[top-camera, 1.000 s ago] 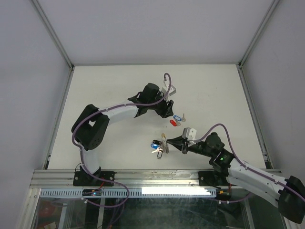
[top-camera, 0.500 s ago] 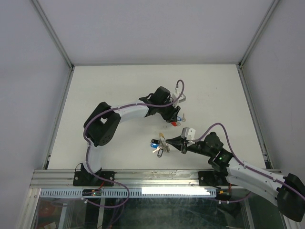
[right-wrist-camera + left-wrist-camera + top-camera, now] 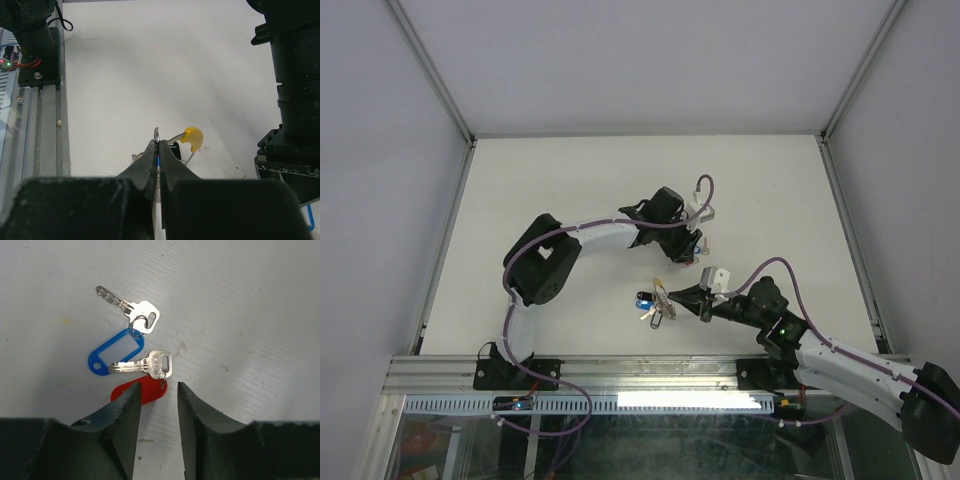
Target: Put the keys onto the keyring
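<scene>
Two loose keys lie on the white table in the left wrist view: one key (image 3: pixel 131 310) on a blue tag (image 3: pixel 114 352), another key (image 3: pixel 145 364) on a red tag (image 3: pixel 150 390). My left gripper (image 3: pixel 158 390) hovers just short of them, open, with nothing between its fingers; its left finger (image 3: pixel 125 410) covers part of the red tag. My right gripper (image 3: pixel 159 145) is shut on the keyring (image 3: pixel 156 134), which stands up edge-on, its yellow part (image 3: pixel 192 139) at the back. From above, a blue tag (image 3: pixel 644 303) and a black tag (image 3: pixel 657 320) hang at the keyring (image 3: pixel 661 298).
An aluminium rail (image 3: pixel 620 372) runs along the table's near edge, with the left arm's base (image 3: pixel 35 40) on it. The left arm's black links (image 3: pixel 295 75) stand close behind the keyring. White walls surround the table (image 3: pixel 550 180).
The left arm has swung right and nearer, bringing its gripper over the two loose keys, and its jaws have narrowed. The right gripper and keyring have stayed put.
</scene>
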`<move>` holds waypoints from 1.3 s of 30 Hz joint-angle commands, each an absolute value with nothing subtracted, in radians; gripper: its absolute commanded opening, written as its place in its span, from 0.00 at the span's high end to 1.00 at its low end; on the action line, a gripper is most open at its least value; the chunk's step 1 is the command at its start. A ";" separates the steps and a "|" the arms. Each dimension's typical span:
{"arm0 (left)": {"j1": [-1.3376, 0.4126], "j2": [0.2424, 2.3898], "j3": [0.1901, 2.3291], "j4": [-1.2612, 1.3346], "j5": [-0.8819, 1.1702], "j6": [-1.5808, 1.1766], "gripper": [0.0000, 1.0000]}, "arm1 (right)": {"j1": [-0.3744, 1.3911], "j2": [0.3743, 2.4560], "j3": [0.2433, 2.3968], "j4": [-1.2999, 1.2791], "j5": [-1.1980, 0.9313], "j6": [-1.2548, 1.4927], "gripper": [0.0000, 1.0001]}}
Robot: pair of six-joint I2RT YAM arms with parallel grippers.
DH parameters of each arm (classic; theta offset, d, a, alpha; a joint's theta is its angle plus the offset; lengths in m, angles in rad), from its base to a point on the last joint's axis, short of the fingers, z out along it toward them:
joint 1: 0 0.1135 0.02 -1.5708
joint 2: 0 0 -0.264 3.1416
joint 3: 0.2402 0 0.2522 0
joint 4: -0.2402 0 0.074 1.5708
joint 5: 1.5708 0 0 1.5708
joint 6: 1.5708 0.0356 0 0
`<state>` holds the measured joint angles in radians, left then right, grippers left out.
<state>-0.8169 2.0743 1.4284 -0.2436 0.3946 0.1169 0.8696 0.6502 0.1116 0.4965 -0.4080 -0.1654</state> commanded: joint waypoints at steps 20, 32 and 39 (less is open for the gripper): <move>-0.847 2.123 1.506 -0.236 0.380 0.150 0.69 | 0.874 0.671 0.135 0.598 -0.414 -0.150 1.00; -0.846 2.102 1.498 -0.249 0.374 0.161 1.00 | 0.875 0.664 0.129 0.604 -0.407 -0.149 1.00; -0.826 1.994 1.459 -0.243 0.416 0.175 1.00 | 0.874 0.648 0.128 0.601 -0.397 -0.155 1.00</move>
<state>-0.8364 2.1181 1.4693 -0.2649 0.3767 0.1516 0.8696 0.6666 0.1116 0.5274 -0.4068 -0.1585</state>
